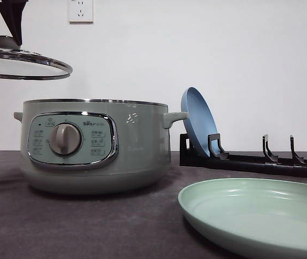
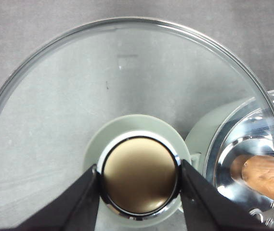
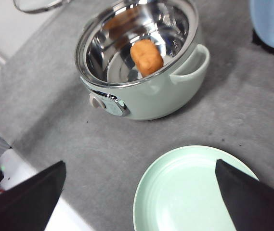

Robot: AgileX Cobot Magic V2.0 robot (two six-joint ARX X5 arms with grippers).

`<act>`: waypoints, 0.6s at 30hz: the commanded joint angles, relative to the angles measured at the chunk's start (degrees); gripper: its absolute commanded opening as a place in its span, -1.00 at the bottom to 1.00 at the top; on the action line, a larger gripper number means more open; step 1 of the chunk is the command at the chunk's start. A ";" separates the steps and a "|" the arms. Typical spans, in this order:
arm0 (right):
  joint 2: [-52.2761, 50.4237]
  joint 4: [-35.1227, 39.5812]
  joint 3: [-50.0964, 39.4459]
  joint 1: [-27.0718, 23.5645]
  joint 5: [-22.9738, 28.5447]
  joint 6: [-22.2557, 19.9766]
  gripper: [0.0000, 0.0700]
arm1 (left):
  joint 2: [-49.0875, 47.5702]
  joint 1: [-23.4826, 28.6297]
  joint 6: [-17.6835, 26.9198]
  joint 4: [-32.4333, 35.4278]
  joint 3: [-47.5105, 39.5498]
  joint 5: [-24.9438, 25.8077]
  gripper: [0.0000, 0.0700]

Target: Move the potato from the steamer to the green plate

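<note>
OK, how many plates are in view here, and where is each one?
2. A round pale mint-green plate lies flat on the table in front, right of the sage-green steamer pot. A round blue plate stands on edge in the black dish rack behind it.

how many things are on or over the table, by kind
plates: 2, green plate and blue plate
steamer: 1
glass lid: 1, held up by left end effector
potato: 1
dish rack: 1
total: 6
</note>
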 commanded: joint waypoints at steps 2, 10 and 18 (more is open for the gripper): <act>8.00 0.41 5.17 1.63 -0.40 -3.92 0.80 | -0.13 0.11 0.76 1.39 2.69 0.22 -0.99; 32.49 -0.83 24.82 6.74 -0.34 -10.19 0.80 | -0.13 0.13 0.79 1.27 2.69 0.22 -0.99; 54.04 -0.90 44.59 10.51 0.13 -15.50 0.80 | -0.13 0.11 0.72 1.24 2.69 0.22 -0.99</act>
